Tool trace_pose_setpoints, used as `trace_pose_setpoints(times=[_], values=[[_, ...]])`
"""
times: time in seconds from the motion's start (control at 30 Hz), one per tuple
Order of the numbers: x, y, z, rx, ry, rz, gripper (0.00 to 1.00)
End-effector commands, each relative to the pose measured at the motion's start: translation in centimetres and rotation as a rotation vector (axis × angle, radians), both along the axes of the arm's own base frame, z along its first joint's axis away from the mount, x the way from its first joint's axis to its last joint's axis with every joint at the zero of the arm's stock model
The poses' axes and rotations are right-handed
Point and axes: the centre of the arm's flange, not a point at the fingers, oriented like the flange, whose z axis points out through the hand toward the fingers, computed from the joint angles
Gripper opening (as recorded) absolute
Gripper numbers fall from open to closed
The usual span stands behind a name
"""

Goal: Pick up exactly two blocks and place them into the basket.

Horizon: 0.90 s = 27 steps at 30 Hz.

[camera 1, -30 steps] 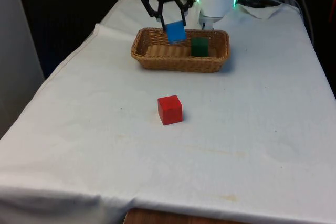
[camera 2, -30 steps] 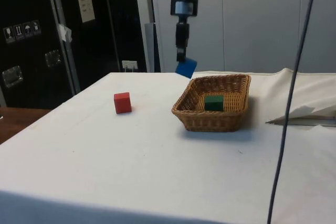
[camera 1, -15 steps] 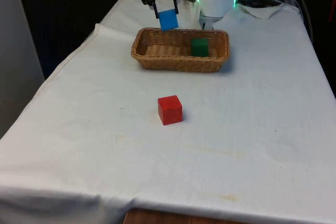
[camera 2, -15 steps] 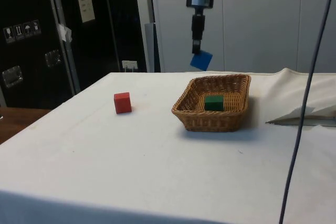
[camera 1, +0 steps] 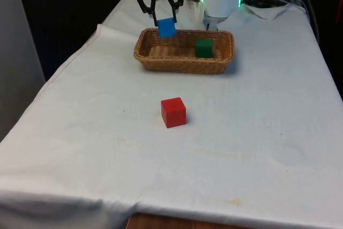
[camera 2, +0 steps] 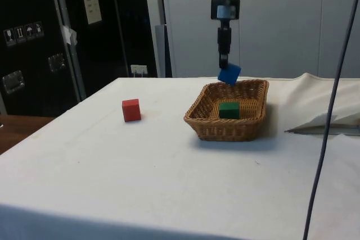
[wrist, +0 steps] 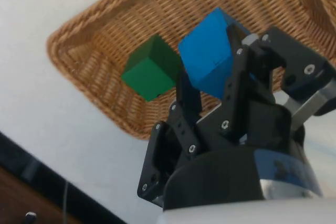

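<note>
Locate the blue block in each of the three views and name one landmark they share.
Front view: blue block held in the gripper, above the basket's far rim, toward the front view's left.
Side view: blue block hangs over the basket's far end.
Wrist view: blue block between the fingers.
Shared landmark: green block inside the basket.

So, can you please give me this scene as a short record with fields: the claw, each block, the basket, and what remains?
claw: shut on blue block, above the basket
blue block: held tilted, over the basket, not yet released
green block: lying inside the basket
red block: on the white cloth, apart from the basket
basket: wicker, holds one block
remaining: release the blue block into the basket
</note>
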Motion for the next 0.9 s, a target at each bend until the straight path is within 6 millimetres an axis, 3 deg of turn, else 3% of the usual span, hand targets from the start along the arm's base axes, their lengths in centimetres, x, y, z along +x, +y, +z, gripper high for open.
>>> trace_pose_setpoints(times=[0.0, 0.6, 0.8, 0.83, 0.87], values=[[0.0, 0.1, -0.6, -0.011, -0.002, -0.001, 0.01], [-0.1, 0.3, -5.5, -0.034, 0.047, -0.014, 0.03], [0.0, 0.3, -5.8, -0.022, 0.042, -0.015, 0.56], [0.0, 0.3, -5.8, -0.021, 0.041, -0.016, 0.76], [0.0, 0.2, -5.9, -0.027, 0.05, -0.016, 0.86]])
